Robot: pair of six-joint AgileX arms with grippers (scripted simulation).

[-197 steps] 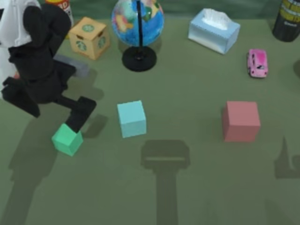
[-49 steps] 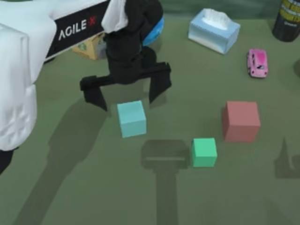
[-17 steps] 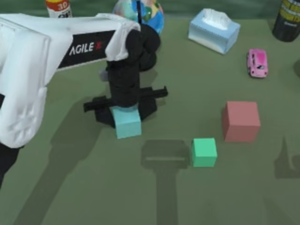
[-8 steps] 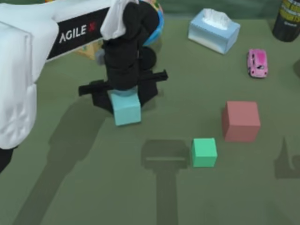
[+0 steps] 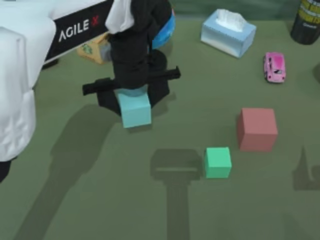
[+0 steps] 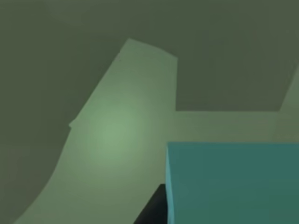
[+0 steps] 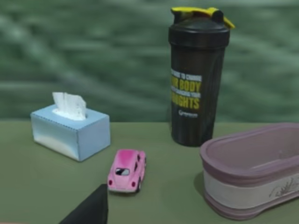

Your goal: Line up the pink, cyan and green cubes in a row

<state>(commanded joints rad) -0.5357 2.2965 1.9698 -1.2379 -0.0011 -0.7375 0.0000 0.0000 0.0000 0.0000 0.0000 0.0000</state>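
Green cube [image 5: 218, 162] sits just beside the pink cube [image 5: 257, 128]. Left pincer [image 5: 131, 97] grips the cyan cube [image 5: 135, 110], well apart from pink; it remains to join them.

Bare counter [image 5: 100, 200] along the near side and at far left. Green cube [image 5: 218, 162] and pink cube [image 5: 257, 129] block centre-right, a narrow gap between them. Tissue box [image 5: 228, 33], toy car [image 5: 274, 67] and shaker bottle [image 5: 306, 20] crowd the back right. Open lane between left tool's [image 5: 131, 97] cyan cube [image 5: 136, 111] and the green cube.
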